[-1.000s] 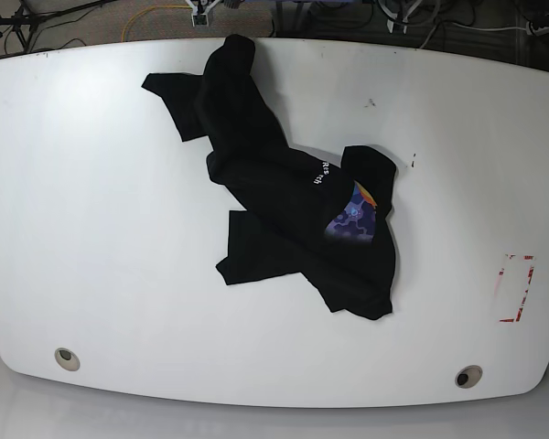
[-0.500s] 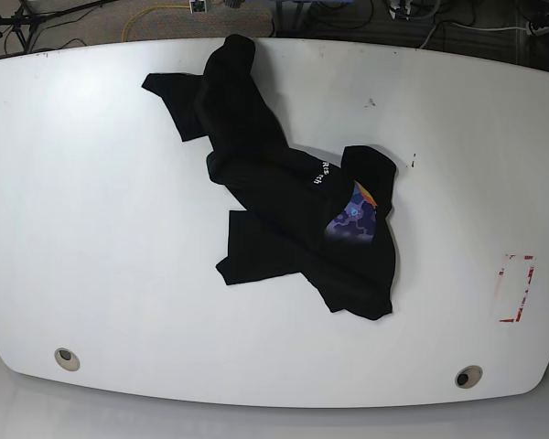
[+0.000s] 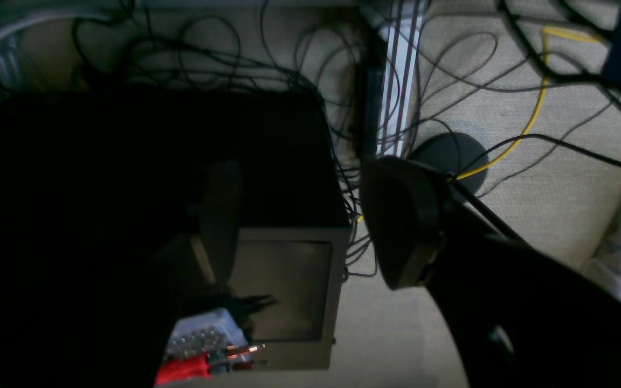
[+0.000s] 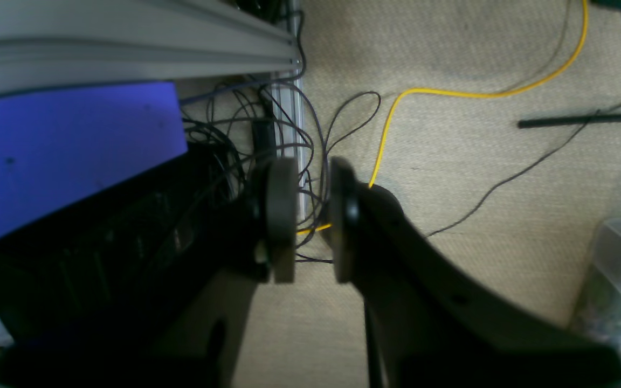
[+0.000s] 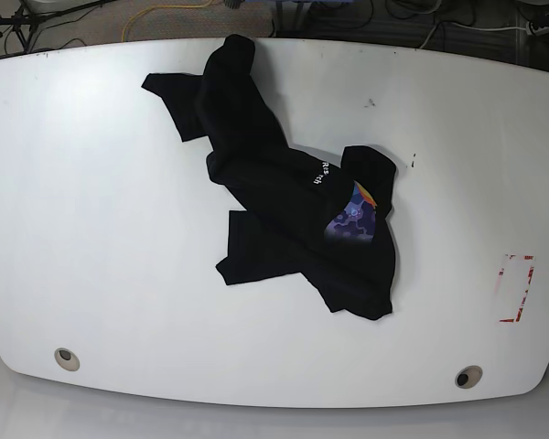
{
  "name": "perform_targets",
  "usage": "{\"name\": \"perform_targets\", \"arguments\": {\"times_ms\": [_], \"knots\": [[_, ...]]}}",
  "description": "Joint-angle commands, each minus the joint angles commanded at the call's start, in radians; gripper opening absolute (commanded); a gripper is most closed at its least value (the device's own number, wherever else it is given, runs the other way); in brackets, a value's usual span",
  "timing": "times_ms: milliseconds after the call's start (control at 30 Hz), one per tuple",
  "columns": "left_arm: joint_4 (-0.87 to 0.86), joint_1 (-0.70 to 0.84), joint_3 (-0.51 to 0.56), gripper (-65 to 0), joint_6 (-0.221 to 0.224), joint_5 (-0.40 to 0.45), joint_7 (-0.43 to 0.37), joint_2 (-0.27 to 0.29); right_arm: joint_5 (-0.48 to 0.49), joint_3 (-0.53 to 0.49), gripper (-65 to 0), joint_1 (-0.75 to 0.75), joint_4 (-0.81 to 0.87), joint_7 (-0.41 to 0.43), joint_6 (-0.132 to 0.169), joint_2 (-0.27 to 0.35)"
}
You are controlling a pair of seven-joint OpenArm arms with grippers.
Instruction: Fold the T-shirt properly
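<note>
I am waiting off the surface, both jaws empty: left spread wide, right barely parted. The T-shirt is lying crumpled mid-surface; flattening it likely comes next.

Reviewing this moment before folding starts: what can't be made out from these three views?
- T-shirt, base view: crumpled, so the folds hide most of the print and the lettering is too small to read.
- Both arms: outside the base view.
- Left gripper, left wrist view: one finger lost in shadow.
- Wrist views: only floor, cables and equipment, no table.
</note>
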Motion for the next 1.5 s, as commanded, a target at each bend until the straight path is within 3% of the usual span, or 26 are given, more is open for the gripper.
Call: {"name": "perform_targets", "arguments": {"times_ms": [400, 867, 1500], "knots": [[0.041, 0.034, 0.002, -29.0, 0.002, 0.005, -0.019, -0.001, -0.003, 0.000, -54.6, -0.017, 0.027, 0.001, 0.001, -0.003], [0.204, 0.176, -0.002, -29.5, 0.003, -0.022, -0.011, -0.030, 0.003, -0.003, -55.0, -0.175, 0.213, 0.002, -0.005, -0.028], [0.310, 0.233, -0.016, -29.4, 0.005, -0.019, -0.005, -0.037, -0.005, -0.006, -55.3, -0.237, 0.334, 0.008, -0.002, -0.055]]}}
